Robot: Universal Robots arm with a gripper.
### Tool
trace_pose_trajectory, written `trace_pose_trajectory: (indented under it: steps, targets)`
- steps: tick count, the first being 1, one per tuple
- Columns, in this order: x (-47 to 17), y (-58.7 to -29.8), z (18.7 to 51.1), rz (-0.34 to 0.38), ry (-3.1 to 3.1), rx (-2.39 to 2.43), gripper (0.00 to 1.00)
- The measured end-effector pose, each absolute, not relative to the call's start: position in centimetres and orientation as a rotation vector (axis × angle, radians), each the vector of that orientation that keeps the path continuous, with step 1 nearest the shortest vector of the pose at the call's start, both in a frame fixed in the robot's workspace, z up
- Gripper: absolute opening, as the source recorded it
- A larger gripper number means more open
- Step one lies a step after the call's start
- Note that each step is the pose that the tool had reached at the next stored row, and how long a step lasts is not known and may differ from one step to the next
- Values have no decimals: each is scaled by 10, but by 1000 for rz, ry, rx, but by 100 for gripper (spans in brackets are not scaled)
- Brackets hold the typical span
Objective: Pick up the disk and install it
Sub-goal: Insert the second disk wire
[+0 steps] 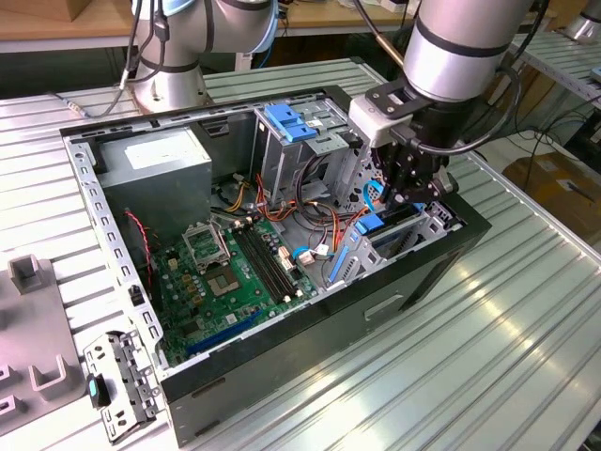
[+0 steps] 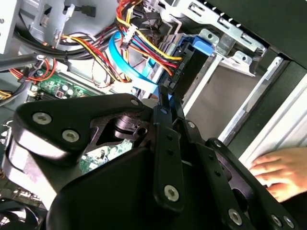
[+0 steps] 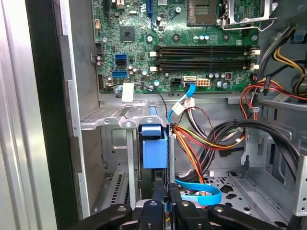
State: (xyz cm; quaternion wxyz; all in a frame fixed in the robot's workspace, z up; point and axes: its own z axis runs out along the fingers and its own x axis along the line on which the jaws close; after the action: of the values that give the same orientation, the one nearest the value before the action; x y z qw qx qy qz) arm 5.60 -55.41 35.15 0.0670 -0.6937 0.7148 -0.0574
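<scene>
Disk stands edge-up in the lower drive bay (seating unconfirmed); my gripper sits right at its end, fingers nearly together, grip uncertain.

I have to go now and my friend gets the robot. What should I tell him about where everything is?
Gripper: down inside the open computer case, fingers closed together on the edge of the disk.
Disk: standing on edge in the drive bay at the case's front corner, its blue rail facing up in the first wrist view.
Done: disk picked up and brought into the bay.
Left: whether it is pushed fully home cannot be told; the gripper has not let go.
Watch out: a person's hand is over the table beside the case, close to the gripper.
</scene>
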Motion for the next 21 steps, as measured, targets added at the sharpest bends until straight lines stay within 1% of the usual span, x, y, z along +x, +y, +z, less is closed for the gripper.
trace_pose_trajectory:
  steps: [15, 17, 19, 21]
  targets:
    - [56, -554, 351, -172, 2154, -2091, 16]
    - [56, -555, 351, -159, 2150, -2085, 16]
    - [56, -557, 351, -131, 2140, -2071, 16]
    - [56, -561, 351, -121, 2137, -2066, 16]
